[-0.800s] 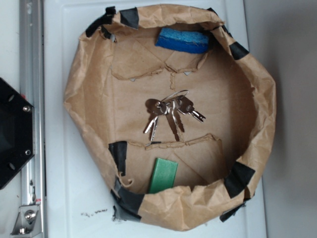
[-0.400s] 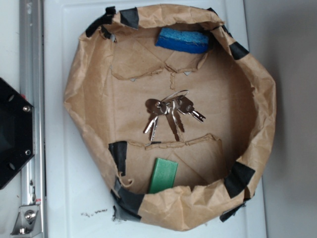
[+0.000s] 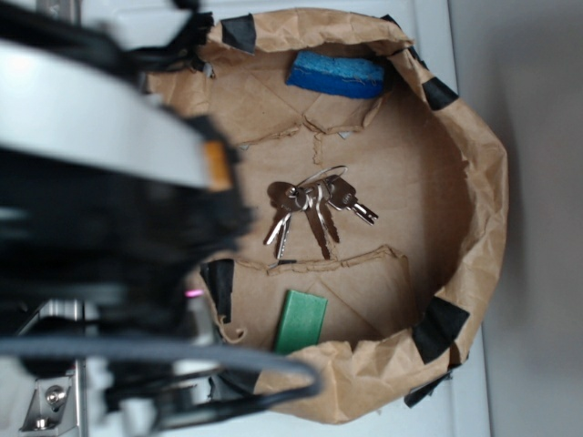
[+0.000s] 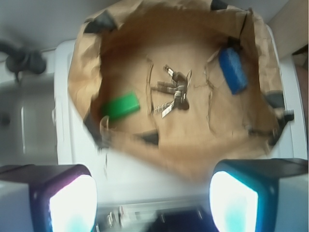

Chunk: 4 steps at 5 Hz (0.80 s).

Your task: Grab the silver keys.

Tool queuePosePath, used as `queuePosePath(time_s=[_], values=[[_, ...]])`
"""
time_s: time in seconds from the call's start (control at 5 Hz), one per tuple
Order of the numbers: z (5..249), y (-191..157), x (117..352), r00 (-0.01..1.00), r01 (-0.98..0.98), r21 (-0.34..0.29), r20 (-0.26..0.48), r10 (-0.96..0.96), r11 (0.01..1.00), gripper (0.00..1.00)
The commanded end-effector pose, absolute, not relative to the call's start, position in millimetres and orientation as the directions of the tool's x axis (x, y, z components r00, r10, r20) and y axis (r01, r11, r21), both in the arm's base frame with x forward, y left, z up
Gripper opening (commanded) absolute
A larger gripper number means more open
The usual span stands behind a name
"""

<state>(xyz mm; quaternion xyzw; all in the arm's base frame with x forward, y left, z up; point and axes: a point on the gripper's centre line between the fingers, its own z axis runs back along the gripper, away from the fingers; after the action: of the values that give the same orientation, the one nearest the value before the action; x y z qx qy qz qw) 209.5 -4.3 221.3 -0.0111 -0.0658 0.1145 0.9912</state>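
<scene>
The silver keys lie fanned out from a thin wire ring on the floor of a brown paper nest, near its middle. The wrist view shows the silver keys ahead of and well beyond my gripper. Its two fingers stand wide apart at the bottom of that view, open, with nothing between them. In the exterior view the arm is a large blurred shape covering the left side, to the left of the keys and apart from them; the fingertips cannot be made out there.
A blue sponge rests against the nest's far wall and a flat green block lies near its front wall. Black tape patches hold the paper rim. The nest sits on a white surface.
The arm has swung into the exterior view from the left and now covers the nest's left side. Keys, sponge and green block have not moved.
</scene>
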Motion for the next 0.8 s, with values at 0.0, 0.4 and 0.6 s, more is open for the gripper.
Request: queuePosePath(time_s=[0.0, 0.4, 0.6], values=[[190, 28, 248, 0.926, -0.328, -0.15, 0.146, 0.349, 0.933, 1.0], [132, 47, 246, 0.915, -0.372, -0.121, 0.119, 0.385, 0.92, 1.0], [114, 54, 245, 0.909, -0.378, -0.104, 0.144, 0.39, 0.92, 1.0]])
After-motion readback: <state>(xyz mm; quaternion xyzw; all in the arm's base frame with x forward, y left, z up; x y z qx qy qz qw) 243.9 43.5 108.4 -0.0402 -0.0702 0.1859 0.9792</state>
